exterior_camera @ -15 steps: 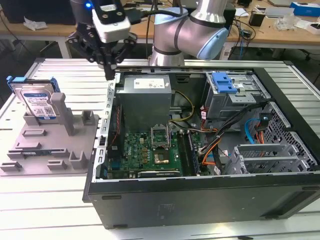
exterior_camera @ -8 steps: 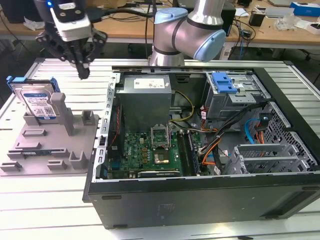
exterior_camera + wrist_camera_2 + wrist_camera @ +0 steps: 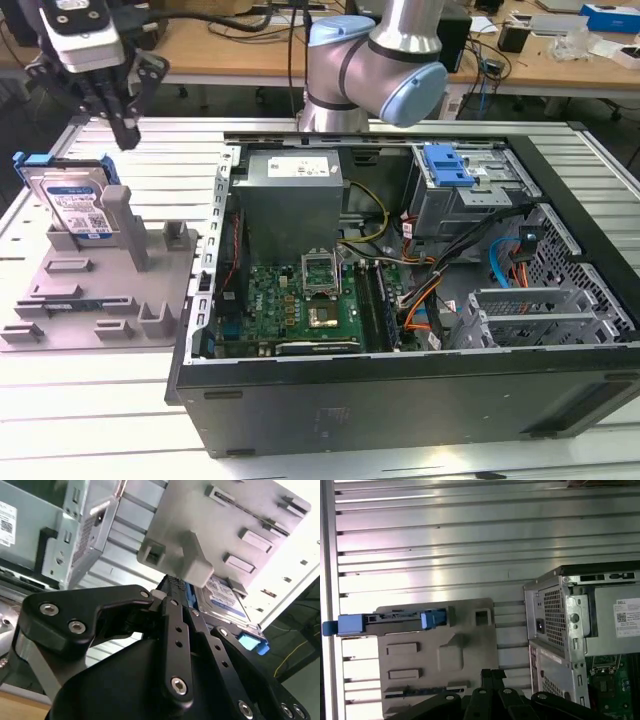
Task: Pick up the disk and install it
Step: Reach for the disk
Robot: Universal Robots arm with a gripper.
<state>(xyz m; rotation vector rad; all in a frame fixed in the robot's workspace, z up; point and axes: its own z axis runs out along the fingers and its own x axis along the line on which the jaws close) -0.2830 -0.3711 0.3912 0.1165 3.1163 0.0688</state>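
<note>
Counter [image 3: 90,420]: open PC case [image 3: 400,405] at the exterior view's right, w/ motherboard [image 3: 300,300] & drive cage [image 3: 455,200] inside. Grey rack [image 3: 110,300] at left holds the disk [image 3: 78,205] upright at its far end. End effector [image 3: 125,135] hovers above, fingers pinched together, empty.

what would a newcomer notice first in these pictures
The open black computer case lies across the exterior view's middle, its green motherboard bared. At that view's left the blue-framed disk stands on edge in a grey holder, with the gripper hovering close above it.
</note>
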